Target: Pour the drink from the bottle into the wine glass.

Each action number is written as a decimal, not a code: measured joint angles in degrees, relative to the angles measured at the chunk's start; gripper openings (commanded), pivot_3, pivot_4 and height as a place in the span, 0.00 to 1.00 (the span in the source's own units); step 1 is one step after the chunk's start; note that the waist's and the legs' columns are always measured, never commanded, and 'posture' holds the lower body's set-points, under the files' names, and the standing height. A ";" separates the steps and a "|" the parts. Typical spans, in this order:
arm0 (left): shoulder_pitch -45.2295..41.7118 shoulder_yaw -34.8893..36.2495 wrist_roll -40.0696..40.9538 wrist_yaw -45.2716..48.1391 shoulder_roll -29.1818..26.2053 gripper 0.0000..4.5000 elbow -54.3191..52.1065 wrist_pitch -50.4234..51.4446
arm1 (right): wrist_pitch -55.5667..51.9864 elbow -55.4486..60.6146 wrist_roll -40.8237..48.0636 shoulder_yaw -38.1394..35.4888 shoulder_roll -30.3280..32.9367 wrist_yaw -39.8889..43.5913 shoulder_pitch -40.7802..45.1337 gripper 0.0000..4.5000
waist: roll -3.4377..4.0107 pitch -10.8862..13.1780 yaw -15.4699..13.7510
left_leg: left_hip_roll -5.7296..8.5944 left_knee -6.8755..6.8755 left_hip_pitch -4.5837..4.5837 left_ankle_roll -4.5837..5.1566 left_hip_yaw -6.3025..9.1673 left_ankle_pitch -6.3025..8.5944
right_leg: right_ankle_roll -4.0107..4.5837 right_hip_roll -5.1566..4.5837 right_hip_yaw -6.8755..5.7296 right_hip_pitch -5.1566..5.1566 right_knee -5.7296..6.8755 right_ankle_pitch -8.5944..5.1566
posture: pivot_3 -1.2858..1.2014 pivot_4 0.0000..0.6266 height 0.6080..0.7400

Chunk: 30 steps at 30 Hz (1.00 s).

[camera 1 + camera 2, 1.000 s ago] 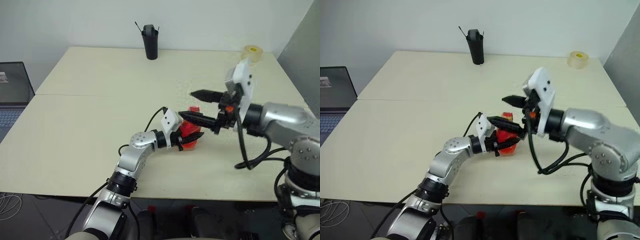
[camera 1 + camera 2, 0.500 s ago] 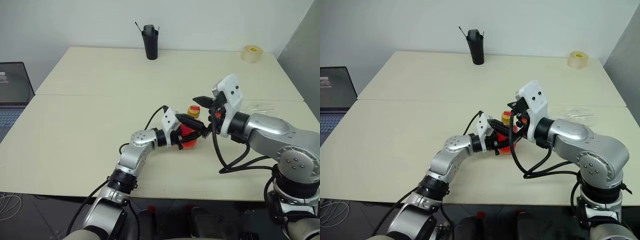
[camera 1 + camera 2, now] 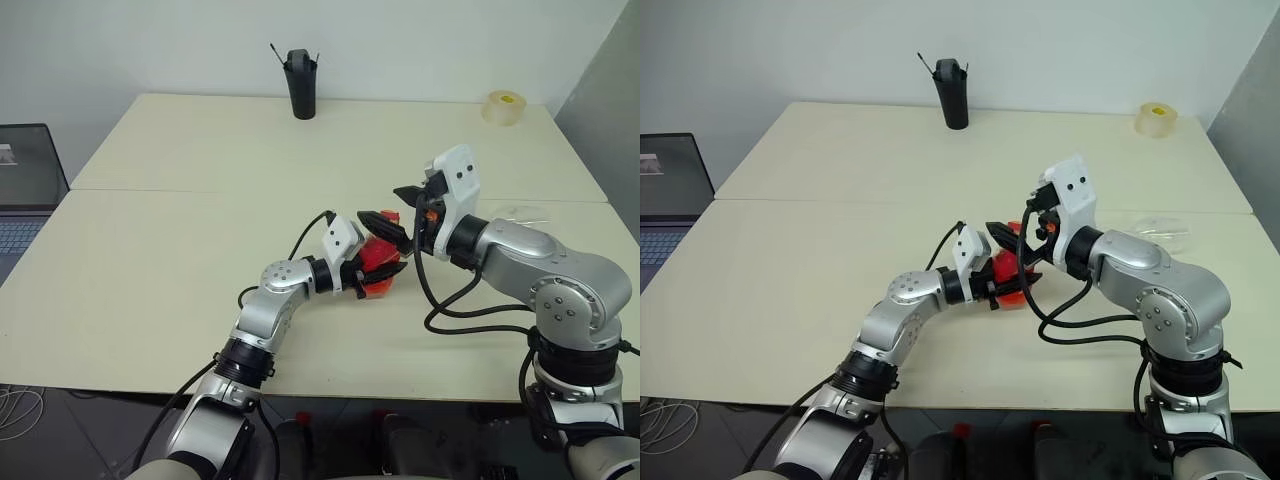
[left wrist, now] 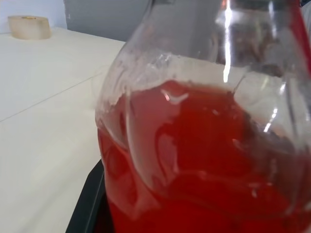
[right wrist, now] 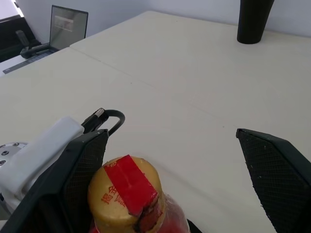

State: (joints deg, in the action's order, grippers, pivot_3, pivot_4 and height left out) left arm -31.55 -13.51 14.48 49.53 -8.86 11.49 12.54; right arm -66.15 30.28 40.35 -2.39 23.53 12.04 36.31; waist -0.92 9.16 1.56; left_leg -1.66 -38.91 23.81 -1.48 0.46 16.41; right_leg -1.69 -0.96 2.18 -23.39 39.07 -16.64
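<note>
Gripping the bottle (image 3: pixel 378 268) low on its bulbous body, our left claw (image 3: pixel 375 275) is pinched tight on it near the middle of the tabletop (image 3: pixel 200 250). Through the clear plastic we see the red drink (image 4: pixel 194 165) filling the lower part of the bottle, with bare wall above the liquid line. Our right claw (image 3: pixel 400 208) is spread wide — its two black fingers (image 5: pixel 272 174) stand on either side of the red-and-yellow cap (image 5: pixel 127 193), apart from it, not touching. That claw sits just above and beside the left one, pointing toward the bottle's top. The wine glass (image 3: pixel 1162 229) lies on its side at the right of the tabletop, well apart from the bottle. At the far edge stands a tall black cup (image 3: pixel 300 83), and a roll of tape (image 3: pixel 503 106) rests at the far right corner. A laptop (image 3: pixel 25 190) sits off the left side of the tabletop.
</note>
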 measured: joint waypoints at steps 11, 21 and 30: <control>0.22 0.46 -0.68 -0.01 -0.17 0.40 -0.04 0.55 | -3.49 9.31 12.85 -14.69 14.47 10.06 -17.09 1.00 | 0.04 -0.02 0.22 | 0.09 0.02 -0.10 0.03 -0.04 0.01 | -0.04 0.14 0.02 0.10 0.01 -0.02 | 0.52 0.24 1.00; -0.25 0.43 -0.74 0.09 -0.01 0.40 -0.02 -0.19 | -2.65 7.00 14.42 -5.85 7.61 3.63 -5.57 1.00 | 0.04 -0.03 0.04 | 0.00 0.00 -0.05 0.01 0.04 0.00 | -0.01 0.18 0.04 0.09 -0.03 -0.01 | 0.52 0.24 1.00; -0.23 0.43 -0.76 -0.13 0.02 0.40 -0.02 -0.34 | 3.17 -1.81 5.84 0.37 2.60 1.62 -2.71 1.00 | 0.05 -0.03 -0.03 | 0.02 -0.01 -0.04 0.00 0.05 -0.01 | -0.03 0.05 0.00 0.09 -0.01 -0.02 | 0.52 0.24 1.00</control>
State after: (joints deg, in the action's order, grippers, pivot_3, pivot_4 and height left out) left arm -31.78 -13.09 13.72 49.40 -8.84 11.47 12.20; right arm -62.99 28.47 46.19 -2.02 26.13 13.66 33.60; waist -0.87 9.13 1.53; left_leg -1.65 -38.92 23.77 -1.48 0.50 16.40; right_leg -1.72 -0.91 2.18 -23.30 39.06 -16.66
